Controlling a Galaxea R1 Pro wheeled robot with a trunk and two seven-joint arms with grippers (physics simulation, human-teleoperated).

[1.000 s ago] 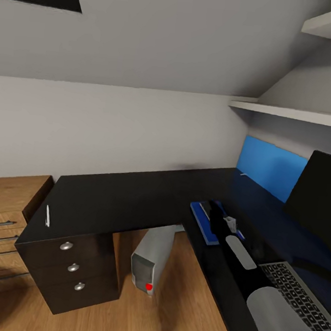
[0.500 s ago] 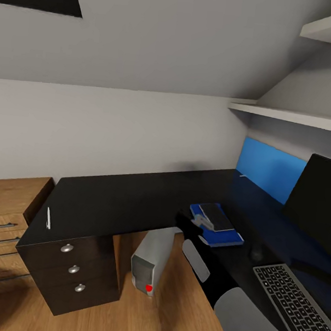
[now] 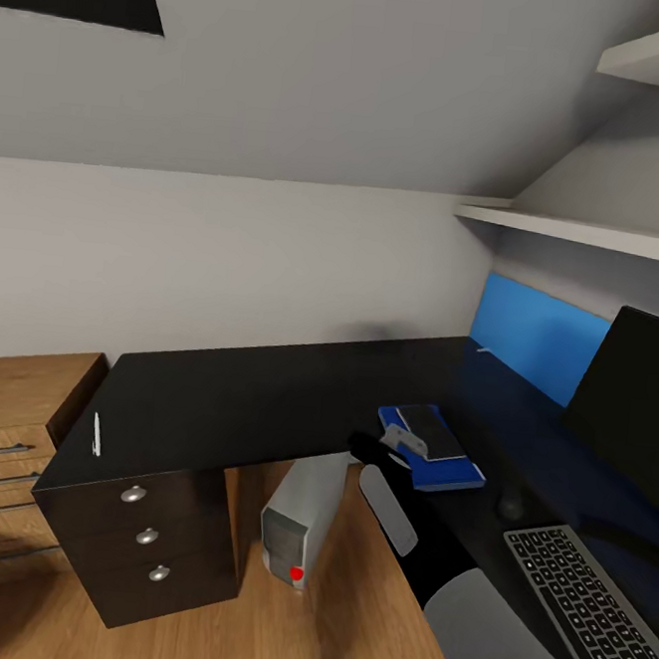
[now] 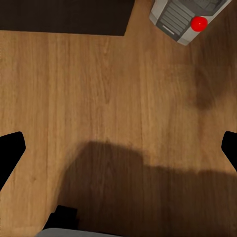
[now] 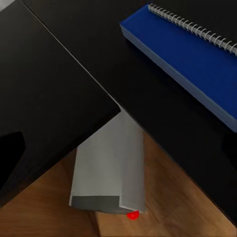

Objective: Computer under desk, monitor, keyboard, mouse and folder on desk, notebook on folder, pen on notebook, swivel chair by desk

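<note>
- The right gripper [image 3: 397, 440] sits just beside the notebook [image 3: 431, 430], holding nothing — I cannot tell how wide it is.
- The left gripper [image 4: 118, 148] is wide apart over the wooden floor [image 4: 98, 98], holding nothing.
- The notebook lies on the blue folder [image 3: 447, 468], on the desk [image 3: 244, 397].
- The pen [image 3: 96, 433] lies far off, near the desk's other end.
- Risk: the arm could bump the notebook off the folder.
- I count one pen, one notebook, one folder, one keyboard [image 3: 585, 602], one monitor [image 3: 633, 396], one computer [image 3: 298, 522] — and three drawer knobs [image 3: 147, 534].
</note>
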